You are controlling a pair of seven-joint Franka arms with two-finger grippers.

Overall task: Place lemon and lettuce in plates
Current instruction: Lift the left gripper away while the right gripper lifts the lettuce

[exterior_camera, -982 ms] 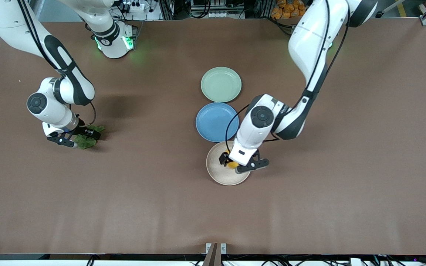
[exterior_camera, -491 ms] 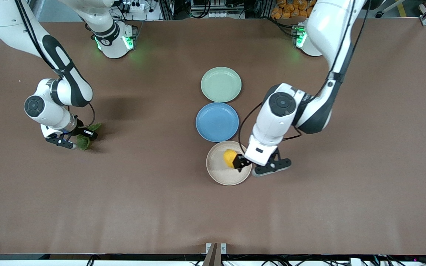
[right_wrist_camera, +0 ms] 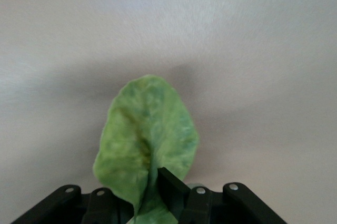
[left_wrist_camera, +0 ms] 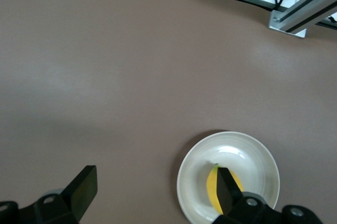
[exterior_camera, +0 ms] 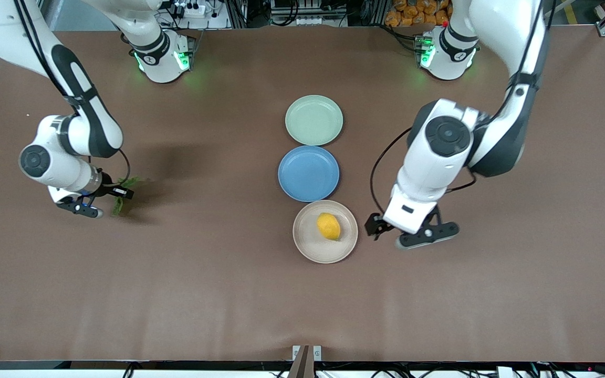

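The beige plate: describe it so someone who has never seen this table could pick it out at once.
Three plates run in a line down the middle of the table. The beige plate is the one nearest the front camera, beside the blue plate. It alone holds the lemon; the green plate and the blue one hold nothing.

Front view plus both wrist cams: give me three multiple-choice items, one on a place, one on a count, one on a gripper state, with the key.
1. Where is the lemon?
A. on the blue plate
B. on the beige plate
C. on the bare table

2. How many plates lie on the table?
A. two
B. three
C. four

3. What is the state of the right gripper?
A. shut on the lettuce leaf
B. open over the mint green plate
C. shut on nothing

Key:
1 B, the lemon lies inside the beige plate's rim, nearest the front camera.
2 B, the mint green plate, the blue plate and the beige plate form one row.
3 A, the right wrist view shows the leaf pinched between the fingers; the left gripper stands open beside the beige plate.
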